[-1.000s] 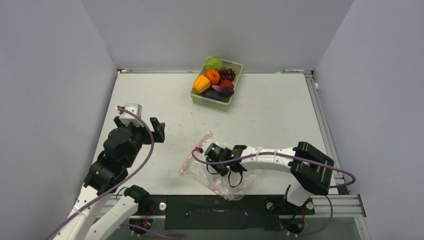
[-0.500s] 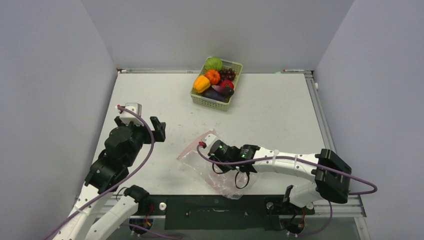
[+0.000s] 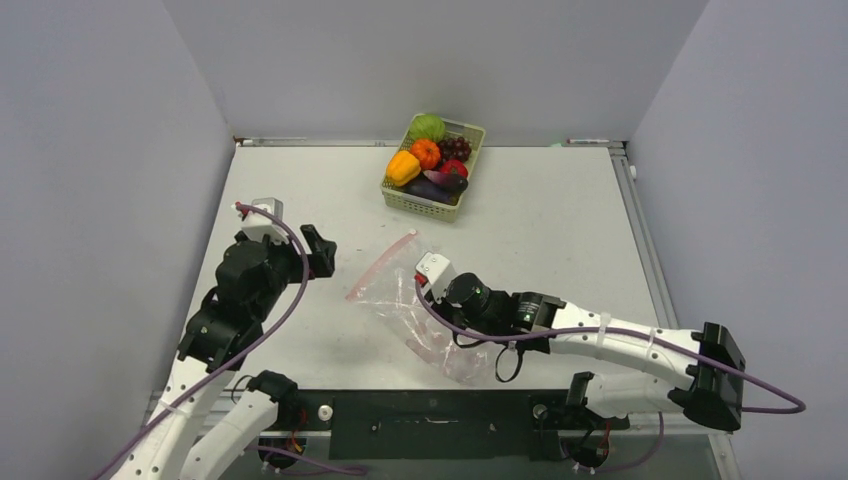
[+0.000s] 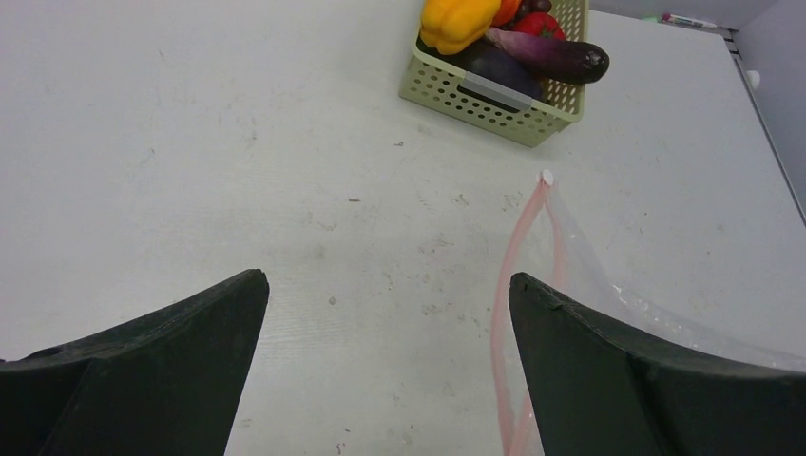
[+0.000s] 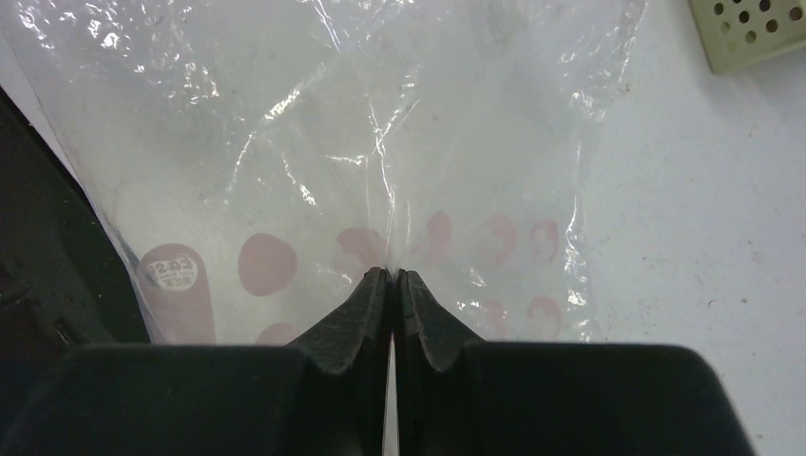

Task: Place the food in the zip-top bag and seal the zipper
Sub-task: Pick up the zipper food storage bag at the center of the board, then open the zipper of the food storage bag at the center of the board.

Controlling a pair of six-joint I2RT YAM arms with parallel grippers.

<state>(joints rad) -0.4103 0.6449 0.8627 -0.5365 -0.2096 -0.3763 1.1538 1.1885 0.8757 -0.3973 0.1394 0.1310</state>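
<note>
The food sits in a pale green basket (image 3: pixel 424 204) at the back of the table: a green piece (image 3: pixel 428 127), a yellow-orange pepper (image 3: pixel 403 166), an orange piece (image 3: pixel 426 153), grapes (image 3: pixel 457 147) and an eggplant (image 3: pixel 446 181). The zip-top bag (image 3: pixel 395 300) is held up mid-table, its pink zipper (image 3: pixel 380 268) along the far-left edge. My right gripper (image 5: pixel 391 273) is shut on a fold of the bag (image 5: pixel 380 142) near its pink dots. My left gripper (image 4: pixel 387 278) hangs open over bare table, with the zipper (image 4: pixel 507 313) by its right finger.
Grey walls close in the table on the left, back and right. A metal rail runs along the right edge (image 3: pixel 640 230). The basket (image 4: pixel 494 95) is ahead of the left gripper, and its corner (image 5: pixel 751 33) shows at the top right of the right wrist view.
My right arm has risen and lifted the bag. The left gripper has barely moved, still open.
</note>
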